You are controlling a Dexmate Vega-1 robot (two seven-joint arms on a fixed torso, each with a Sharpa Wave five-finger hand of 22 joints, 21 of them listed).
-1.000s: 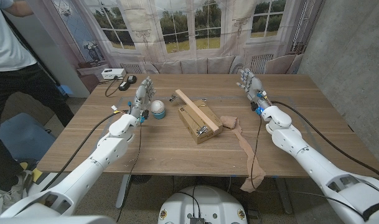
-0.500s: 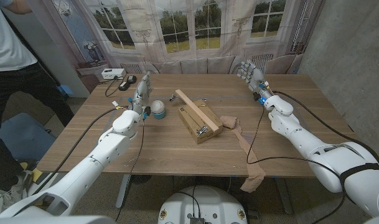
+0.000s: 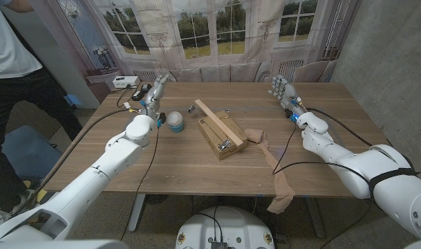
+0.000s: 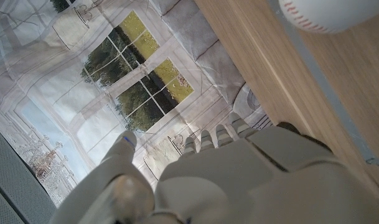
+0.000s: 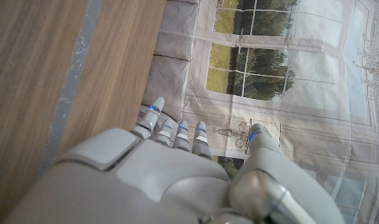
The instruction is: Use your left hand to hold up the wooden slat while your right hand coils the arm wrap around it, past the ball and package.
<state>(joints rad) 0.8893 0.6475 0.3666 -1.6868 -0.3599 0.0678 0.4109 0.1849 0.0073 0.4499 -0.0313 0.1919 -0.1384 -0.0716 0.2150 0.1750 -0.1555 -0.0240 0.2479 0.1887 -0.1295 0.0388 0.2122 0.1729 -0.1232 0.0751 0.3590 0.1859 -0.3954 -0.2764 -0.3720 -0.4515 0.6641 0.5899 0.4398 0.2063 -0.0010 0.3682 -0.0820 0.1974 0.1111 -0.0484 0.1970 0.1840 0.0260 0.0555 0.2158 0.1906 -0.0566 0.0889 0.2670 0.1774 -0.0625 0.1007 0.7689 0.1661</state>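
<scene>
Wooden surface (image 3: 196, 173) carries ball (image 3: 175, 122), slat (image 3: 217, 118) across package (image 3: 222, 138), wrap (image 3: 265, 149) trailing off the near edge.

White red-stitched ball (image 3: 175, 121), pale wooden slat (image 3: 214, 117), tan arm wrap (image 3: 275, 166), light grey hands (image 3: 153, 95).

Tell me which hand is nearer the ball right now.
Left. The left hand hovers just behind and beside the ball, holding nothing. The right hand is open far across the table, beyond the wooden slat.
</scene>
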